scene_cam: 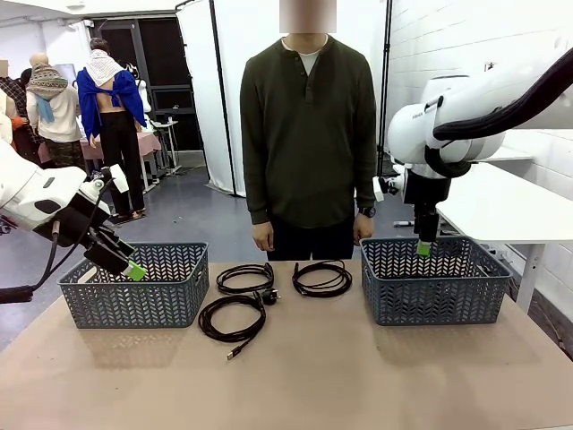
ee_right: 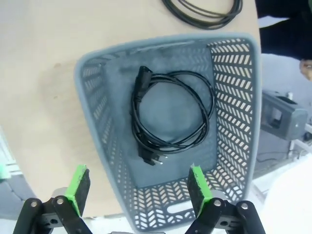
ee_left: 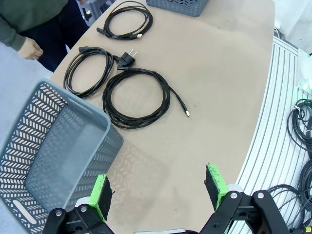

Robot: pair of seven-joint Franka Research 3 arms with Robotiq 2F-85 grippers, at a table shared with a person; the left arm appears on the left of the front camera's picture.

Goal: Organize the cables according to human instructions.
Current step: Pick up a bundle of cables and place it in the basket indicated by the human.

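Observation:
Three coiled black cables lie on the table between two grey baskets: one at the back left [scene_cam: 243, 278], one at the back right [scene_cam: 322, 279], one nearer me [scene_cam: 232, 318]. The left wrist view has them as a large coil [ee_left: 137, 99], a coil with a mains plug [ee_left: 88, 70] and a farther coil [ee_left: 127, 20]. Another cable [ee_right: 170, 114] rests in the right basket [ee_right: 92, 112]. My left gripper [scene_cam: 125, 262] [ee_left: 158, 192] hangs open over the left basket [scene_cam: 134, 287], holding nothing. My right gripper [scene_cam: 423, 242] [ee_right: 139, 187] is open above the right basket [scene_cam: 436, 279].
A person stands at the table's far edge, hands [scene_cam: 262, 237] down at their sides. The left basket [ee_left: 58, 146] has nothing in it. Bare tabletop [scene_cam: 358, 376] stretches in front of the cables. A white table [scene_cam: 510, 210] stands off to the right.

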